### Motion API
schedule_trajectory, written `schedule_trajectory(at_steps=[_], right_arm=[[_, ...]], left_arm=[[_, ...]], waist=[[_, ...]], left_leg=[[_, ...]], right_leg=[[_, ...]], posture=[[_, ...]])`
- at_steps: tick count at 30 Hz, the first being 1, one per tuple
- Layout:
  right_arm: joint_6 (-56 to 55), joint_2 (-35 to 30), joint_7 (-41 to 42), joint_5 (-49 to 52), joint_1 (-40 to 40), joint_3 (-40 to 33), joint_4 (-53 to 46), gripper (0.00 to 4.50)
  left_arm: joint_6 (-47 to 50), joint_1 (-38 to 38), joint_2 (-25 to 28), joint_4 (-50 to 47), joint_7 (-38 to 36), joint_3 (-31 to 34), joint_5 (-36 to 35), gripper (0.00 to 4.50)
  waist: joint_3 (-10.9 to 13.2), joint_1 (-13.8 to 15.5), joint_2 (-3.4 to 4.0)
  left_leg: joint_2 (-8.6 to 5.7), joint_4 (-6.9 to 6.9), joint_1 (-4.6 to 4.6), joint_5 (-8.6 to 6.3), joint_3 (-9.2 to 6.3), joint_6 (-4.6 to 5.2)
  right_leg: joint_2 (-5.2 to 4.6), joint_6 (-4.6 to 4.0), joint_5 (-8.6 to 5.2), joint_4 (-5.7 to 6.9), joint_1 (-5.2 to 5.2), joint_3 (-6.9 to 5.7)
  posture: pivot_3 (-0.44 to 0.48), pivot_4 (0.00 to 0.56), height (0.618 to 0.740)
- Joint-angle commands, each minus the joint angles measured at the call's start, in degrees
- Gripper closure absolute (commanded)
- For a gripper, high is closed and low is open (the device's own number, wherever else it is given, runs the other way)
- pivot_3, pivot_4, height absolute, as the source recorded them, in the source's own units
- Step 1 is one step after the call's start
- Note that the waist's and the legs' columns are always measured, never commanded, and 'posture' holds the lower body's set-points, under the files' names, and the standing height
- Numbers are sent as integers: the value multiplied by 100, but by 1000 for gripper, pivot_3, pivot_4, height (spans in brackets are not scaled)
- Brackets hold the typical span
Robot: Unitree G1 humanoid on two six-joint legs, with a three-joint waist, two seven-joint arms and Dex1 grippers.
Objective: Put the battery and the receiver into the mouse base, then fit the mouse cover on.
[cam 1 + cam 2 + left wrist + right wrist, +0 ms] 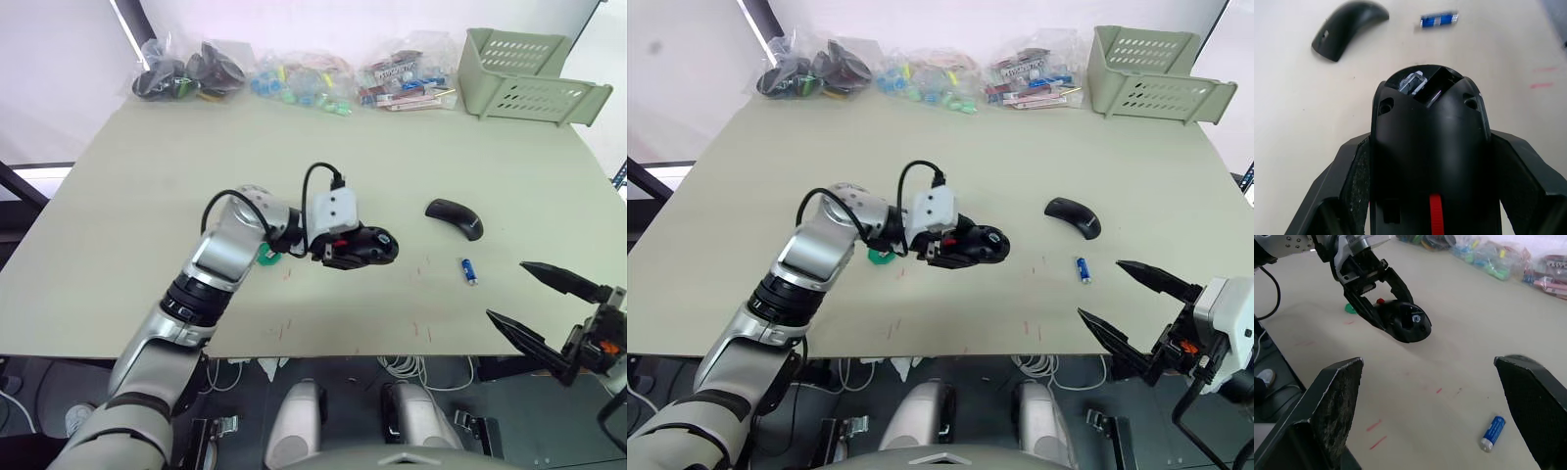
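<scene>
Black mouse base (pixel 367 247) clenched between the left gripper (pixel 355 249) fingers at table centre. Mouse cover (pixel 455 217) lies to its right; battery (pixel 469 271) just nearer than the cover. Right gripper (pixel 534 308), fingers spread and empty, hovers at the near-right edge.

Pale table (pixel 147 186), white wall (pixel 59 59) behind; green crate (pixel 524 73) at far corner
</scene>
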Motion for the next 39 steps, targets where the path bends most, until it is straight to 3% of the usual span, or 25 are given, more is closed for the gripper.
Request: schedule_trajectory(at_steps=[1, 10, 24, 35, 39], right_arm=[[-1, -7, -56, 48, 106, -259, -247, 0], [120, -18, -76, 24, 495, -349, -369, 0], [341, -164, -233, -41, 338, -303, -294, 0], [782, -145, -893, -329, 40, -45, -234, 0], [1560, -194, -1896, -936, -455, 531, 28, 0]], left_arm=[[-134, 14, -95, -293, 328, -197, 220, 1572], [435, 305, -389, -437, 809, -497, 345, 1572], [450, 400, -665, 368, 1099, -846, 476, 1572], [526, 550, -603, 207, 1121, -880, 469, 1572], [526, 594, -571, 159, 1140, -882, 466, 1572]], waist=[[0, 2, 0], [-2, 4, 4], [-13, 27, 14], [-25, 21, 30], [-30, 14, 32]], left_leg=[[0, 0, 1, 0, 1, 0], [0, 0, 0, 0, -1, 0], [-3, 2, 1, 0, -3, 0], [-5, 2, 3, 0, -4, 0], [-5, 2, 3, 0, -4, 0]], right_leg=[[-1, 1, 0, 0, 0, 1], [-1, 3, -3, -2, 0, -1], [-6, 5, -4, -7, 6, -4], [-8, 5, -4, -10, 11, -4], [-9, 5, -4, -10, 11, -5]], posture=[[0, 150, 740], [0, 150, 740], [0, 150, 740], [0, 150, 740], [0, 150, 740]])
